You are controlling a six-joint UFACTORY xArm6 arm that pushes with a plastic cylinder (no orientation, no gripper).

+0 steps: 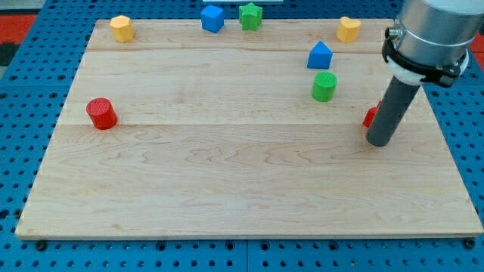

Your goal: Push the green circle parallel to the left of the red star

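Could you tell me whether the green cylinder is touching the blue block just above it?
Apart: the camera view shows bare wood between the green cylinder and the blue block.

My arm comes down from the view's top right, rod nearly upright, my tip (378, 141) touching the board.

Pale wood, matt blocks, dark rod

The board (227, 159) is seen as light, smooth-grained wood — the green circle (324, 86) and red cylinder (100, 113) look matt, the rod (392, 109) a dull dark grey under a metallic collar (427, 34).
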